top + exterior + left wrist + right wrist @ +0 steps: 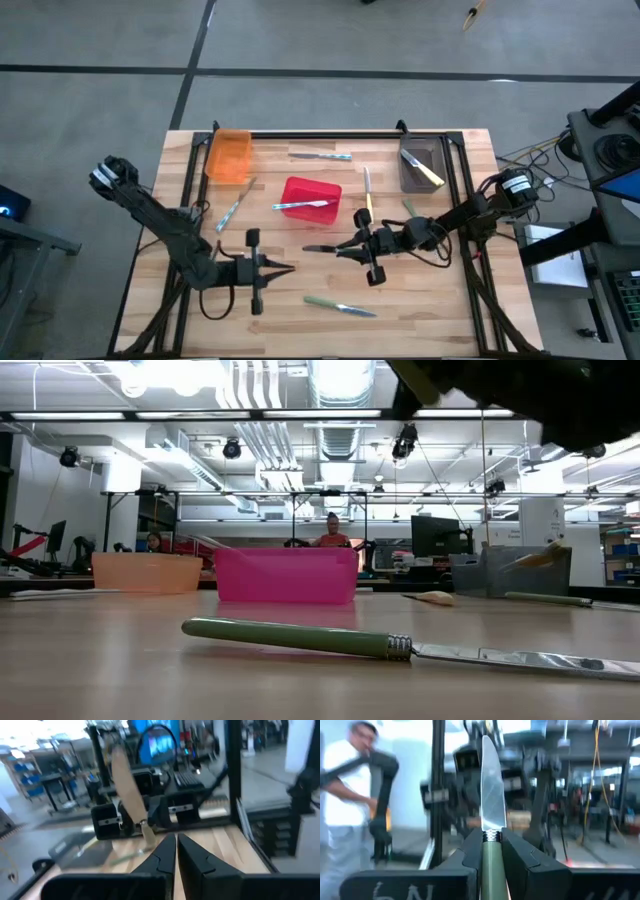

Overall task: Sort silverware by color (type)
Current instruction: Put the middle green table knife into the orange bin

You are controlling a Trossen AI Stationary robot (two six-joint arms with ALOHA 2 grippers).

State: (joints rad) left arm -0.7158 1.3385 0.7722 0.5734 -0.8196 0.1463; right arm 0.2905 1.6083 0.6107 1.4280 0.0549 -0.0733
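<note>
Both my arms are dark, near-black jointed links. The left arm [165, 225] has a pale grey-white cap at its base joint, out past the table [330, 310] edge. The right arm [470, 215] has a round motor housing with a light face near the table's opposite edge, black cable looping beside it. The left gripper [175, 851] has tapered matte black fingers. The right gripper [492, 851] has blocky black fingers; its carriage carries scrawled white markings.

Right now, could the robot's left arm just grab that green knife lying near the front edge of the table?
Probably yes. The left gripper is shut and holds nothing, and the green knife lies on bare wood close by with nothing between them. The right gripper holds another knife.
</note>
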